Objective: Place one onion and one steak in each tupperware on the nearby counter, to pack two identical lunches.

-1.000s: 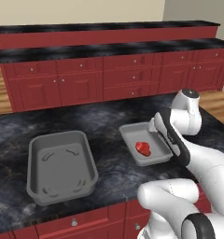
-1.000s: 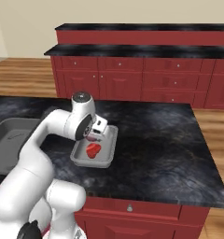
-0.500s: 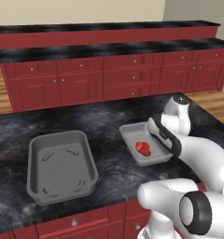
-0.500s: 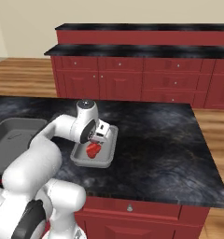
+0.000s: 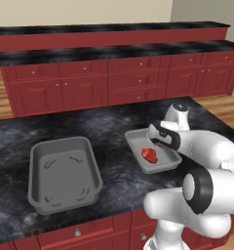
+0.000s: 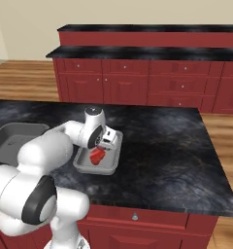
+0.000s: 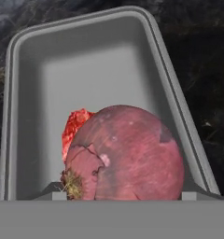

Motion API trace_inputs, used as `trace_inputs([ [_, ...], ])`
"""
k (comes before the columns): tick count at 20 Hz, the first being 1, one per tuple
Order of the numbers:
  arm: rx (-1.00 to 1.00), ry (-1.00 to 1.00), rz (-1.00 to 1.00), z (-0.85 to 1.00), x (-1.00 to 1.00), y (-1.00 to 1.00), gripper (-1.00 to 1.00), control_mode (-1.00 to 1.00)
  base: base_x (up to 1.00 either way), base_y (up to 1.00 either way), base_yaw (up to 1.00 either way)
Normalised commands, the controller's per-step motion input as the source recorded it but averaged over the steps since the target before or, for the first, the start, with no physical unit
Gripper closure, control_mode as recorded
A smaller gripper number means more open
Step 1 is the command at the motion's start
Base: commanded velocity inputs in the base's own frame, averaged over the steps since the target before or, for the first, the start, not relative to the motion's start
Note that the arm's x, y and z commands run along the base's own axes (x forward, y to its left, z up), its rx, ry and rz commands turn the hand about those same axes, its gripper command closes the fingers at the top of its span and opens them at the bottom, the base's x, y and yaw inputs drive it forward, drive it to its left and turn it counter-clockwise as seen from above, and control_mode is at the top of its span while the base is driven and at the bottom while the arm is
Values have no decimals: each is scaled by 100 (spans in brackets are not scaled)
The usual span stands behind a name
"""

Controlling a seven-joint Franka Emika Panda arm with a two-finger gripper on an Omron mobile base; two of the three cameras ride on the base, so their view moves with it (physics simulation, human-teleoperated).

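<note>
A purplish-pink onion sits in my gripper, which is shut on it, just above the small light grey tupperware. A bright red steak lies on that container's floor, partly behind the onion. From the base views my hand hovers over the far end of the small tupperware, with the steak at its middle. The larger, darker tupperware stands empty to the left on the black marbled counter.
My own white arm folds low across the counter's front right corner. Beyond a strip of wooden floor stands a long two-tiered red cabinet run. Bare counter stretches to the right of the small tupperware.
My hand has drifted a little to the left over the small tupperware, and the elbow has swung higher. Both containers and the steak stay put.
</note>
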Motion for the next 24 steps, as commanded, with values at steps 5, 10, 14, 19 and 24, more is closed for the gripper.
trace_inputs([
  [5, 0, 1, 0, -23, 44, 0, 100, -100, 0, 0, 0],
  [10, 0, 1, 0, -25, 45, 0, 100, -100, 0, 0, 0],
  [14, 0, 1, 0, -26, 41, 0, 100, -100, 0, 0, 0],
  [19, 0, 2, 0, -26, 35, 0, 100, -100, 0, 0, 0],
  [24, 0, 1, 0, -26, 32, 0, 100, -100, 0, 0, 0],
])
